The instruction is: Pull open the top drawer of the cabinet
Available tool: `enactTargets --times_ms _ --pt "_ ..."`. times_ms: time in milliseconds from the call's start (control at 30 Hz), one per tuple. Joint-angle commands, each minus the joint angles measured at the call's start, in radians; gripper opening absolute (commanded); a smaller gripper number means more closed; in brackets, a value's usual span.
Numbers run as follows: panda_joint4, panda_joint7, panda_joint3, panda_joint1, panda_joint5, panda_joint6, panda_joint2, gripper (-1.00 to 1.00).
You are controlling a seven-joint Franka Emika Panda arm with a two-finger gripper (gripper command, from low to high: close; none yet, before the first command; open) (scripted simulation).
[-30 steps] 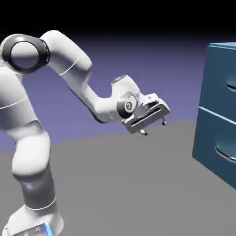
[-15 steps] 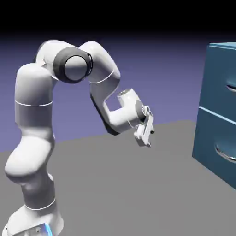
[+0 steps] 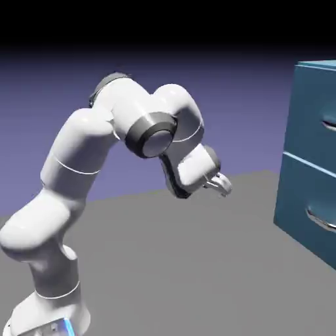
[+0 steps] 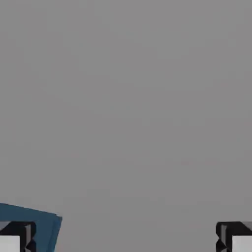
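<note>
Bare grey tabletop [image 3: 197, 262] lies between the white two-finger gripper [image 3: 222, 184] and the tall teal-blue cabinet [image 3: 308, 157]. Nothing stands between them.

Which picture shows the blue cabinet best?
The exterior view. There the cabinet stands at the right edge, with its top drawer and the drawer below, each with a bit of silver handle. The hand view looks mostly at grey table and catches only a small blue corner of the cabinet at bottom left, with no drawers.

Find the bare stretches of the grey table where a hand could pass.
The grey table lies bare between the white robot arm and the tall teal-blue cabinet, below the two-finger gripper. It is tight only at the arm's base and against the cabinet's front.
</note>
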Motion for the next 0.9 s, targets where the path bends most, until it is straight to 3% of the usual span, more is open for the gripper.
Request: enactTargets --times_ms 0,867 --pt "0.015 -0.044 0.022 -0.015 -0.036 -0.005 0.026 0.0" --pt "0.416 -1.174 0.598 -0.411 -0.964 -0.141 0.689 0.0"
